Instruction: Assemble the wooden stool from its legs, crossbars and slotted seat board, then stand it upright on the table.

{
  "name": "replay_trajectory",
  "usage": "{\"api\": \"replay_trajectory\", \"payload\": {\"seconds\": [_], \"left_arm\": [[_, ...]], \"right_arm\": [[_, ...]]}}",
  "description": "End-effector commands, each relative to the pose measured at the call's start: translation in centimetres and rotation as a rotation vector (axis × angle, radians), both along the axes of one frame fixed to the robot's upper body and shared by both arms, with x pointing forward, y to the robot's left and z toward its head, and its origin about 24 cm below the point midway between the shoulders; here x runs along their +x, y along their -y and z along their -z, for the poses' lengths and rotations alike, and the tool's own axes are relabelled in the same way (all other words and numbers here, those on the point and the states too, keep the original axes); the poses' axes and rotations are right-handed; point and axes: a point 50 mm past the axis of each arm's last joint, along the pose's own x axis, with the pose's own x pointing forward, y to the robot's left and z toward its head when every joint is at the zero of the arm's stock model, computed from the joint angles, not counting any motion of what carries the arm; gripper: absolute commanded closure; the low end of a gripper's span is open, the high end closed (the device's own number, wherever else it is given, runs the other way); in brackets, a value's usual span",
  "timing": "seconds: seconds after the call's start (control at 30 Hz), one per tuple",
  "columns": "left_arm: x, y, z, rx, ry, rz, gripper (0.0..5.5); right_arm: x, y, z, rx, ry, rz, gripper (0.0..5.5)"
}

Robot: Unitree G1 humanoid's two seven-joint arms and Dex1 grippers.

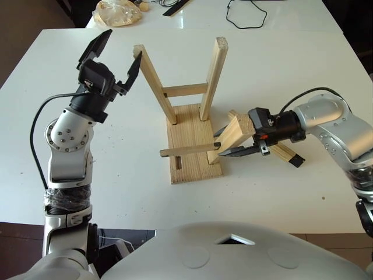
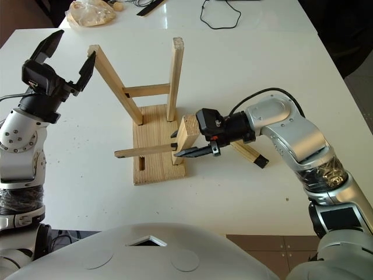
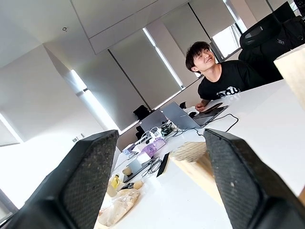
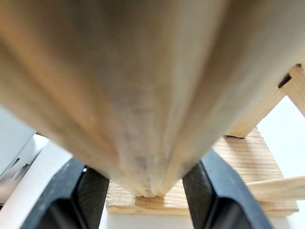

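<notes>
Left arm: elbow bent, forearm angled up toward 1 o'clock, wrist lifted over the table (image 1: 280, 70) at 10 o'clock of the board.
Left gripper (image 1: 122, 46): spread wide, holding nothing; one fingertip just beside the top of the left leg, contact not clear.
Board (image 1: 192, 128): one, flat at table centre, long side running 12 to 6; one slot (image 1: 178, 162) open at its 7 o'clock corner.
Legs, counted: three sure. Left leg (image 1: 154, 84) and right leg (image 1: 213, 79) stand in the 12 o'clock half of the board, tops splaying apart. Held leg (image 1: 236, 133) sits at 4 o'clock of the board, its end at the board's edge.
Crossbars, counted: two. Far crossbar (image 1: 186, 90) joins the two standing legs low down. Near crossbar (image 1: 186, 150) juts from the held leg toward 9 o'clock, across the board.
Loose piece (image 1: 284, 151): one dark-tipped wooden length on the table under the right wrist, perhaps a fourth leg.
Right arm: elbow out at 3 o'clock, forearm level, pointing toward 9 o'clock.
Right gripper (image 1: 220, 144): clamped on the held leg.
Left wrist view alone: pads (image 3: 90, 186) apart with the left leg's top just beyond one of them; laptop (image 3: 183, 117) on a farther table.
Right wrist view alone: fingers (image 4: 81, 200) pressed to both sides of the held leg, board grain just beyond.
Far edge, 12 o'clock: one bag (image 1: 118, 13), one cable (image 1: 245, 17).
</notes>
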Motion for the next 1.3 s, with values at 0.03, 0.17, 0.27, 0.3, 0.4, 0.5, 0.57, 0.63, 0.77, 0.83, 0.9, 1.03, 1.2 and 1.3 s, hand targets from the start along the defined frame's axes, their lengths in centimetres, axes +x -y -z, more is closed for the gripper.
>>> {"api": "replay_trajectory", "payload": {"seconds": [0.03,0.17,0.27,0.3,0.4,0.5,0.57,0.63,0.77,0.83,0.9,1.03,1.2,1.3], "left_arm": [[0.0,-0.2,0.2,0.007,-0.019,-0.015,2.2],[-0.1,-0.3,0.3,0.01,-0.023,-0.02,2.2],[-0.1,-0.4,0.3,0.014,-0.024,-0.025,2.2],[0.0,-0.4,0.3,0.015,-0.024,-0.027,2.2],[0.0,-0.5,0.1,0.016,-0.02,-0.029,2.2],[0.0,-0.6,0.1,0.014,-0.02,-0.035,2.2],[-0.1,-0.7,0.1,0.012,-0.019,-0.042,2.2],[-0.2,-0.8,0.0,0.009,-0.015,-0.049,2.2],[-0.7,-1.2,-0.2,-0.01,-0.006,-0.075,2.2],[-0.9,-1.5,-0.2,-0.014,-0.005,-0.092,2.2],[-1.1,-1.7,-0.1,-0.016,-0.006,-0.107,2.2],[-1.2,-1.6,0.1,-0.014,-0.008,-0.107,2.2],[-0.8,-1.4,-0.1,-0.01,-0.003,-0.1,2.2],[-0.9,-1.4,0.0,-0.011,-0.005,-0.105,2.2]], "right_arm": [[-1.4,2.2,5.9,-0.28,-0.146,0.064,3.49],[-1.8,1.7,5.5,-0.211,-0.14,0.084,3.49],[-1.2,1.0,4.3,-0.099,-0.058,0.134,3.13],[-1.0,1.0,4.1,-0.082,-0.031,0.148,3.05],[-1.0,1.2,3.3,-0.059,0.008,0.154,2.57],[-1.1,1.8,3.1,-0.095,0.055,0.139,2.24],[-1.3,3.0,3.1,-0.163,0.084,0.131,2.24],[-1.6,4.9,3.1,-0.243,0.102,0.136,2.24],[-2.3,9.3,2.9,-0.361,0.091,0.205,2.24],[-1.7,11.6,2.3,-0.367,0.097,0.313,2.24],[-0.6,13.4,1.8,-0.353,0.121,0.431,2.24],[0.6,15.6,1.9,-0.366,0.152,0.565,2.24],[-1.0,15.6,3.3,-0.34,-0.013,0.528,2.24],[-1.5,15.6,3.7,-0.332,-0.079,0.529,2.24]]}}
